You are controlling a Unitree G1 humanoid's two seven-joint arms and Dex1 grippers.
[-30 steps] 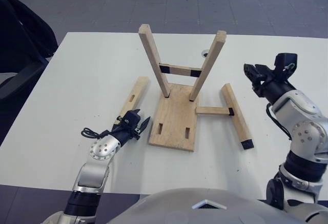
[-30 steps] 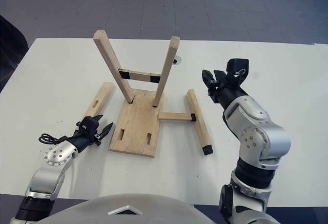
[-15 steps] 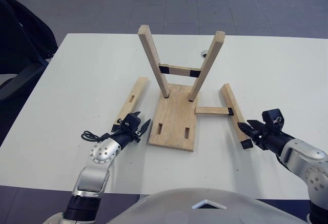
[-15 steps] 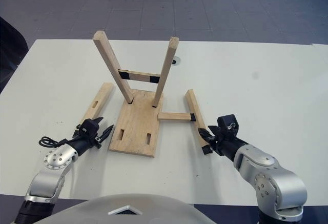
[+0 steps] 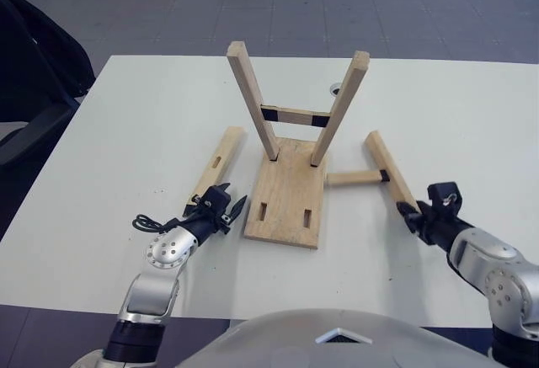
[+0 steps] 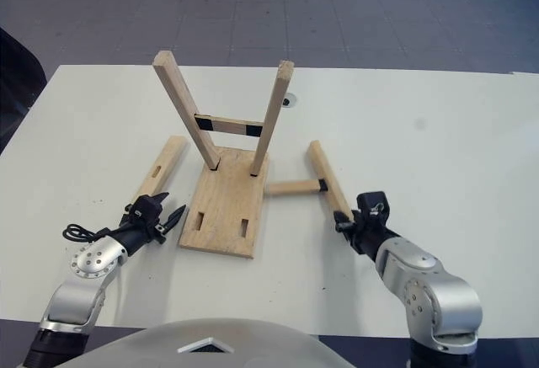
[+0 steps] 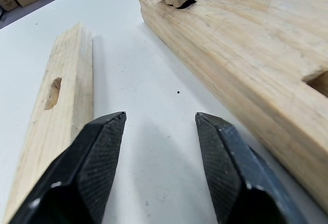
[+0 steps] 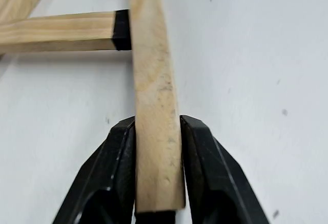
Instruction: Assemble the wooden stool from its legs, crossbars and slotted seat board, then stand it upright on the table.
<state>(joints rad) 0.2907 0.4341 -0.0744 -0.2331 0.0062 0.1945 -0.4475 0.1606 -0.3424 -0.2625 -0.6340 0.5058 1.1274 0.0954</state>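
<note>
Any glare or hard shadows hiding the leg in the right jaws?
Right wrist view: no glare, leg evenly lit, only a soft shadow under its crossbar. Left eye view: table bright but not washed out, faint shadows beside the seat board.

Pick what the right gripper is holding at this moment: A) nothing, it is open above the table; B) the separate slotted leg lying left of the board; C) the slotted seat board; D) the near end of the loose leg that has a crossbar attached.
D: the right gripper has a finger pressed to each side of the leg, and the crossbar joins that leg farther along.
</note>
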